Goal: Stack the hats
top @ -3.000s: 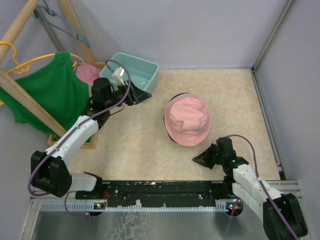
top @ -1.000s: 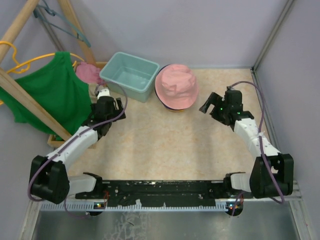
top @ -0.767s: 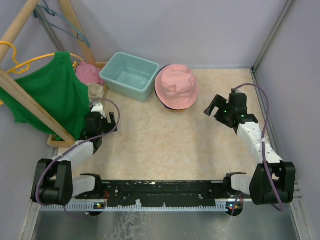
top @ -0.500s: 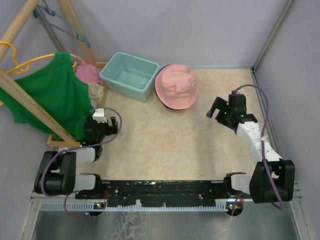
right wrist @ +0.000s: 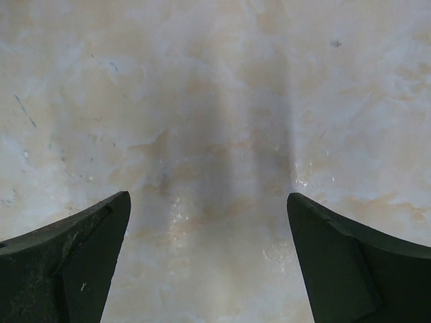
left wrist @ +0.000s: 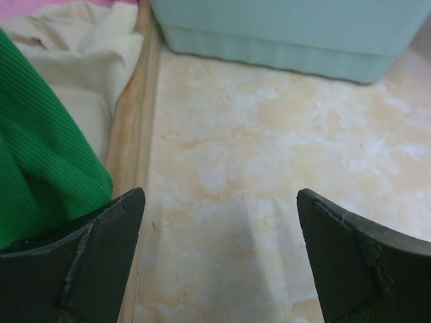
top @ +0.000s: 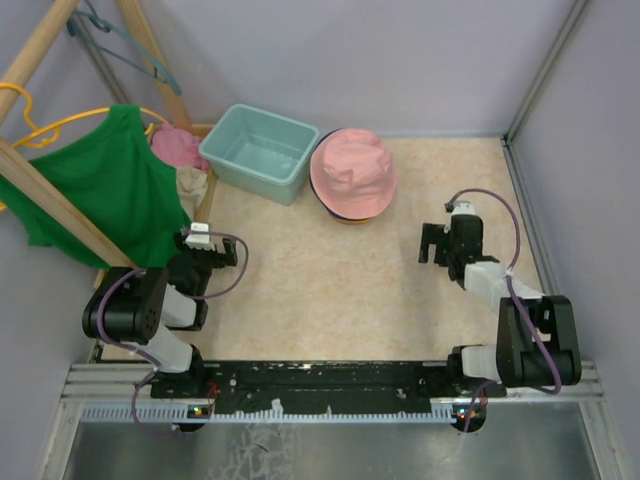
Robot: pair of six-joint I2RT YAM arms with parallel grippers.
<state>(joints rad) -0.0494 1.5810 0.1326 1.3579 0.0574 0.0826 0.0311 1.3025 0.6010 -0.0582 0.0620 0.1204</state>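
The pink hat (top: 352, 172) sits just right of the tub (top: 262, 150), with a dark brim (top: 345, 217) peeking out beneath it. I judge the stack built, though I can't count the hats underneath, and I see none left loose. My left gripper (left wrist: 219, 256) hangs in front of the tub, fingers spread wide, empty. My right gripper (right wrist: 209, 256), well right of the tub, is spread just as wide over the bare table (right wrist: 202, 101), holding nothing.

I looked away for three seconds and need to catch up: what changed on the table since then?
The pink hat went from mid-table to the far edge, beside the teal tub. The left hand drew back toward the near edge and the right hand moved toward the far edge, both open and empty. Tub and green top stayed put.
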